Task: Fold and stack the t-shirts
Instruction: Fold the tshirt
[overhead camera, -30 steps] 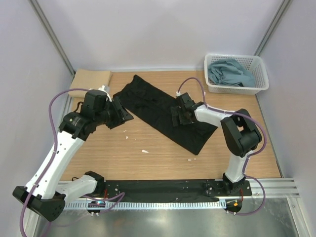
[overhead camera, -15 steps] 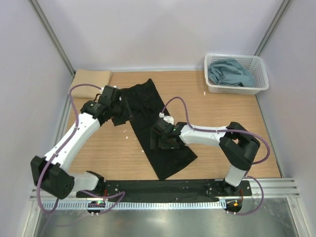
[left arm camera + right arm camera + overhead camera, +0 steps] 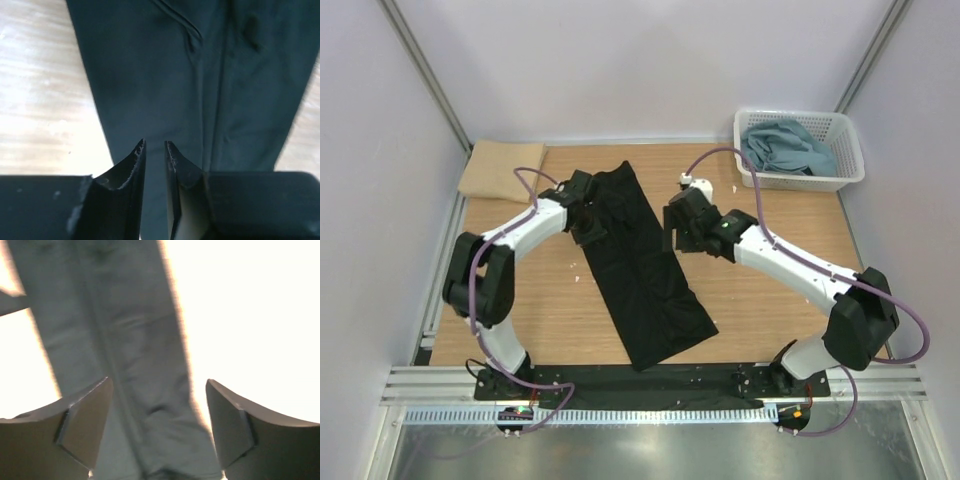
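Black soft cloth t-shirt [image 3: 638, 265] lies as long strip mid-bench; left fingers [image 3: 154, 150] nearly clenched, empty, right fingers [image 3: 157, 405] released above it; risk: either grasp bunches the fold.

one black t-shirt [image 3: 640, 275] on the table, one tan t-shirt [image 3: 500, 168] folded, one blue-grey bundle [image 3: 786, 147] (count unclear) in one white basket [image 3: 847, 160], two arms.

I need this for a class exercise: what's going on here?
Two robot arms are working a black t-shirt, which lies as a long folded strip on the table. The left hand, nearly closed, and the open right hand are over its long sides. A tan shirt lies folded; blue-grey shirts wait in the basket.
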